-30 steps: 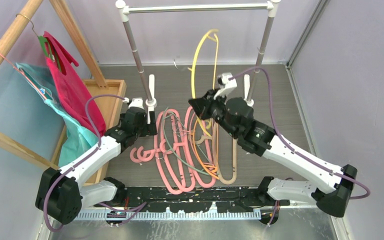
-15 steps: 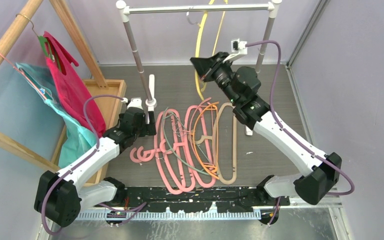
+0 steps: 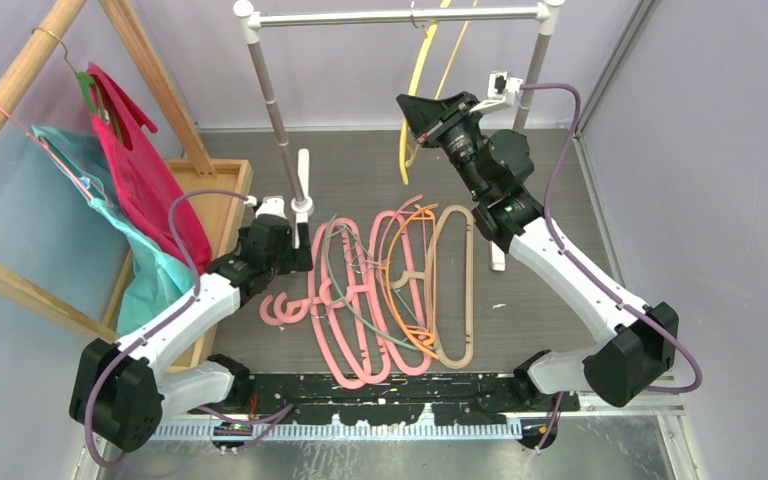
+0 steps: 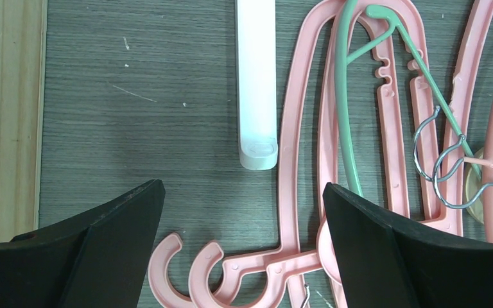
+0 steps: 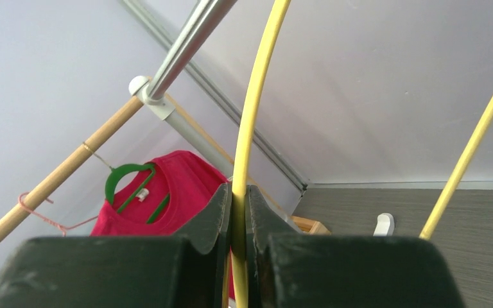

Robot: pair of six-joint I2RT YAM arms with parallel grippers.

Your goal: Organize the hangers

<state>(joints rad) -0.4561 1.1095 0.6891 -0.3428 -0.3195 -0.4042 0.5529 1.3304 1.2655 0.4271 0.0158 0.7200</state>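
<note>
My right gripper [image 3: 415, 108] is raised high and shut on a thin yellow hanger [image 3: 417, 75]; its top reaches the metal rail [image 3: 390, 16] of the white rack. In the right wrist view the jaws [image 5: 239, 205] pinch the yellow wire [image 5: 253, 109]. Several hangers lie in a pile on the floor: thick pink ones [image 3: 345, 310], a grey-green one [image 3: 345, 300], an orange one [image 3: 400, 290] and a beige one [image 3: 470, 300]. My left gripper [image 3: 305, 252] is open and empty just above the pile's left side; its view shows pink hooks [image 4: 192, 282] between the fingers.
A wooden frame at the left carries a green hanger with red cloth [image 3: 135, 170] and a pink one with teal cloth [image 3: 110, 210]. A wooden tray [image 3: 222, 200] lies beneath. The rack's white feet [image 3: 303, 180] and grey posts [image 3: 272, 95] stand on the floor.
My right arm has lifted the yellow hanger from above the pile up and back to the rack's rail. The left arm has not moved.
</note>
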